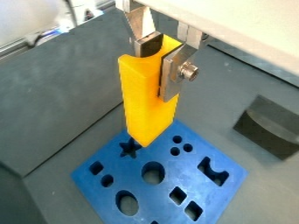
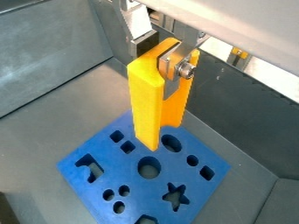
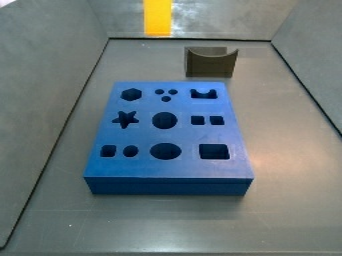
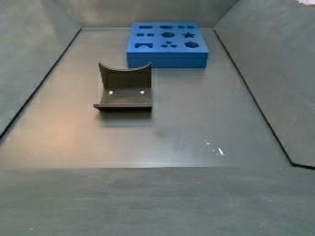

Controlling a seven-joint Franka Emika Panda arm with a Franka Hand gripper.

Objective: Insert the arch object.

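My gripper [image 1: 162, 59] is shut on the upper end of the arch object [image 1: 146, 105], a tall, narrow yellow-orange block that hangs upright between the silver fingers. Both wrist views show it, and the gripper [image 2: 158, 61] holds it above the blue board [image 1: 105, 171]. The block's lower end hovers over the board near the star hole and a round hole, apart from the surface. In a side view only the block's lower part [image 3: 158, 15] shows, at the frame's edge above and behind the board [image 3: 181, 138]. The gripper itself is out of that view.
A wider dark grey-brown block with a curved dip [image 3: 210, 60] stands on the floor behind the board; it also shows in a side view [image 4: 123, 88] and in a wrist view [image 1: 271, 122]. Grey sloped walls ring the floor. The board [image 4: 169, 57] lies at one end.
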